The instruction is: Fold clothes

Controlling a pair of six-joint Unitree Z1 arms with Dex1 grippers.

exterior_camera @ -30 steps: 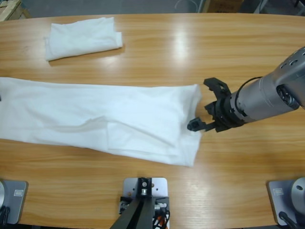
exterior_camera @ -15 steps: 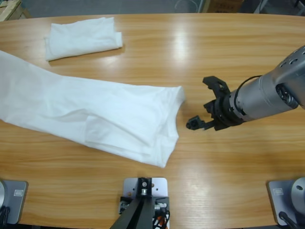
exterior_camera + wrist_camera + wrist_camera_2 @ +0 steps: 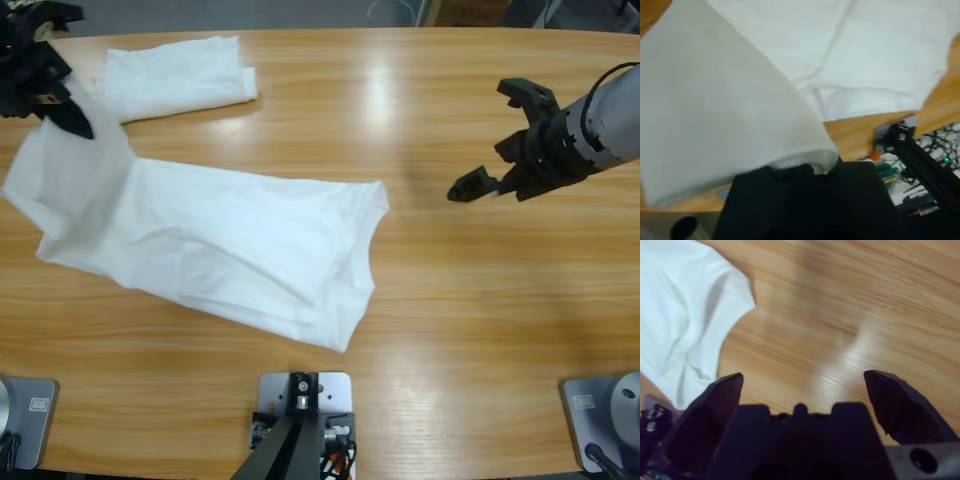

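White soft cotton T-shirt [image 3: 220, 245] is spread on the wooden surface [image 3: 420, 110], one end lifted, pinched in the left end effector [image 3: 45, 75]. Limp and light, it is best taken at corners. The right end effector [image 3: 500, 150] hangs wide open, empty.

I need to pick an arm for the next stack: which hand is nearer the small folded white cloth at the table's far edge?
Left. The left hand hangs just beside the small folded white cloth, gripping the large white cotton T-shirt. The right hand is open, far across the table.
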